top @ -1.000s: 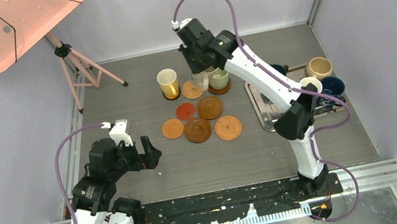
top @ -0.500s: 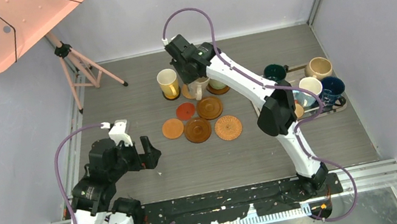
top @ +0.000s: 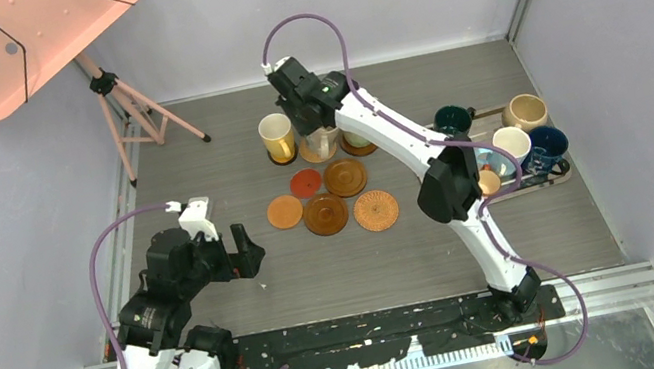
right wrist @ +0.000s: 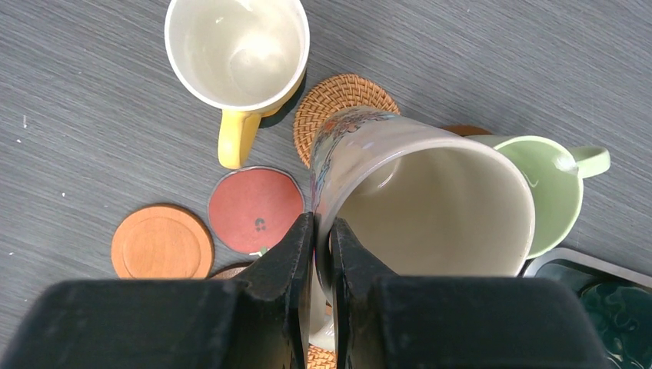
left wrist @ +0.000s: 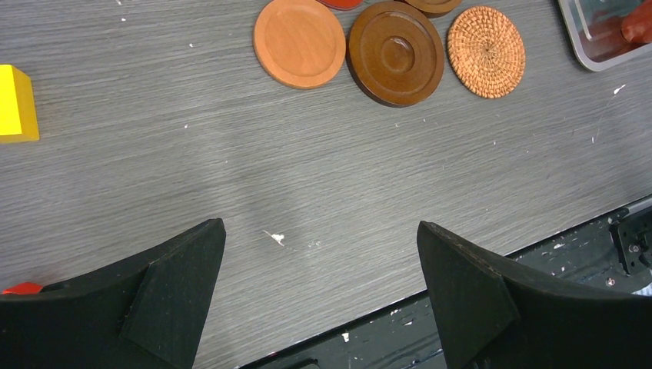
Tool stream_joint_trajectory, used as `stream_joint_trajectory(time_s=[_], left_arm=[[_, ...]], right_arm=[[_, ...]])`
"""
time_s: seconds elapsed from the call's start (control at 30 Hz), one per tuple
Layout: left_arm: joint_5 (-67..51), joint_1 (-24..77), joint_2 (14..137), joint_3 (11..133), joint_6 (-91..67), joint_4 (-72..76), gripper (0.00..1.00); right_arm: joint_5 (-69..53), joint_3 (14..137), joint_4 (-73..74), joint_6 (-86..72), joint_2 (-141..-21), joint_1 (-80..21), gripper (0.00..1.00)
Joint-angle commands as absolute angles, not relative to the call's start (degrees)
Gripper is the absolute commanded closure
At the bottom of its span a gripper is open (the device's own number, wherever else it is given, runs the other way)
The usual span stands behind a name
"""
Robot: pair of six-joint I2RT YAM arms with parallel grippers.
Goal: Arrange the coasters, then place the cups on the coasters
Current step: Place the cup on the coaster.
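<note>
The right claw (right wrist: 321, 231) is clenched on the wall of a beige mug (right wrist: 430, 192), one finger inside the rim and one outside. The mug hangs over a wicker coaster (right wrist: 338, 100) just beside the yellow mug (right wrist: 237, 50). From the wrist view I cannot tell whether its base touches the coaster yet. A pale green mug (right wrist: 550, 192) stands just past it, on the side away from the yellow mug, so the beige mug goes down into a narrow slot between two neighbours.

That slot is the main danger. A small sideways drift on the way down would likely knock the beige mug against the yellow mug or the green one and push either off its coaster. The grip is a pinch on one wall only, so the mug may swing or tilt about the fingers and land on an edge. If it comes down off-centre, its base could overhang the wicker coaster and rock. At release, the finger inside the rim could drag the mug along if the claw rises at an angle.

A red coaster (right wrist: 256, 209) and an orange coaster (right wrist: 161, 242) lie bare near the yellow mug's handle, and a nudged mug could slide them out of line. The left claw (left wrist: 320, 225) is released wide over the bare tabletop (left wrist: 231, 154), well apart from the yellow mug.
</note>
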State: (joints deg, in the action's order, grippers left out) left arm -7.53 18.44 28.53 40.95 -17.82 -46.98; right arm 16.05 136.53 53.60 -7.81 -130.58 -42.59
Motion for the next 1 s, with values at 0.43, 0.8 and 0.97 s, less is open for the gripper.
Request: stream_joint_trajectory(time_s=[0.43, 0.8, 0.97], left_arm=[[-6.94, 18.72, 28.91, 41.31, -18.19, -45.53, 0.0], [-6.94, 18.71, 29.16, 41.31, -18.19, -45.55, 0.0], [-6.86, 18.72, 29.17, 41.31, -18.19, -45.53, 0.0]], right_arm=[[18.57, 141.33, 46.14, -3.92, -131.75, -42.64, 0.95], [17.94, 141.86, 45.79, -3.28, -133.38, -42.38, 0.95], [17.46, 141.7, 45.8, -2.85, -134.15, -42.18, 0.93]])
